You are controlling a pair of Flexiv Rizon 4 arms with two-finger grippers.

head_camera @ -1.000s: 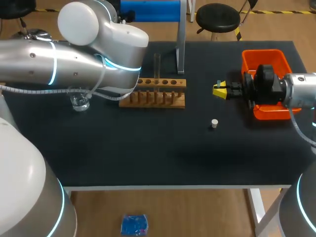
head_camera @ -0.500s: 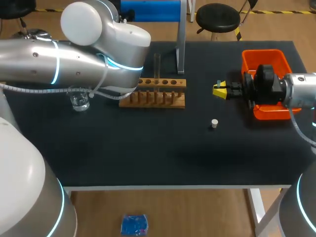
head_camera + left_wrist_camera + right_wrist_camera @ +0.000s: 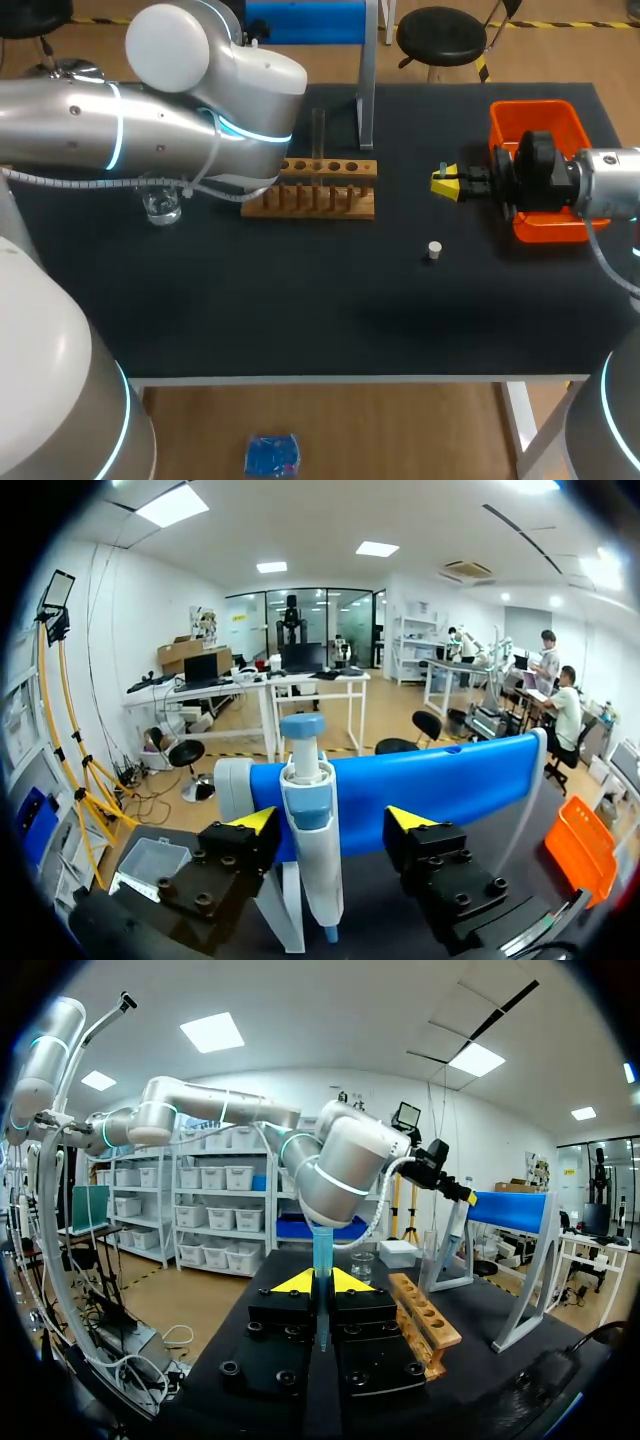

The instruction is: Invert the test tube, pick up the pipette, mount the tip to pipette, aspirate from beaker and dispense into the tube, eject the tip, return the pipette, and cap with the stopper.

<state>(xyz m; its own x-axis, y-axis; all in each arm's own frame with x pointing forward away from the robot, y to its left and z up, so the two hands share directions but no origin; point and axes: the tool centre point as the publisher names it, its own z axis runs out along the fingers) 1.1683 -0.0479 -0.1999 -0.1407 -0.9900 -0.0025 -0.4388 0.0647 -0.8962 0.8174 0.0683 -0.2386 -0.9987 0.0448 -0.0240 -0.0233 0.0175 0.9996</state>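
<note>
The pipette (image 3: 310,845) hangs upright on the blue stand (image 3: 450,780). Its long axis is vertical, with the plunger knob up and the narrow end down. It is between the spread fingers of my left gripper (image 3: 330,820), which do not clamp it. My right gripper (image 3: 320,1282), near the orange bin (image 3: 535,115), is pressed together on a slim blue tip (image 3: 322,1245), which also stands upright. The test tube (image 3: 318,130) stands in the wooden rack (image 3: 325,195). The stopper (image 3: 433,249) lies apart on the table (image 3: 300,300).

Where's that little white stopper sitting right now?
In the head view the stopper stands on the table, right of middle, a little nearer the front edge than the right gripper, apart from the wooden rack.
</note>
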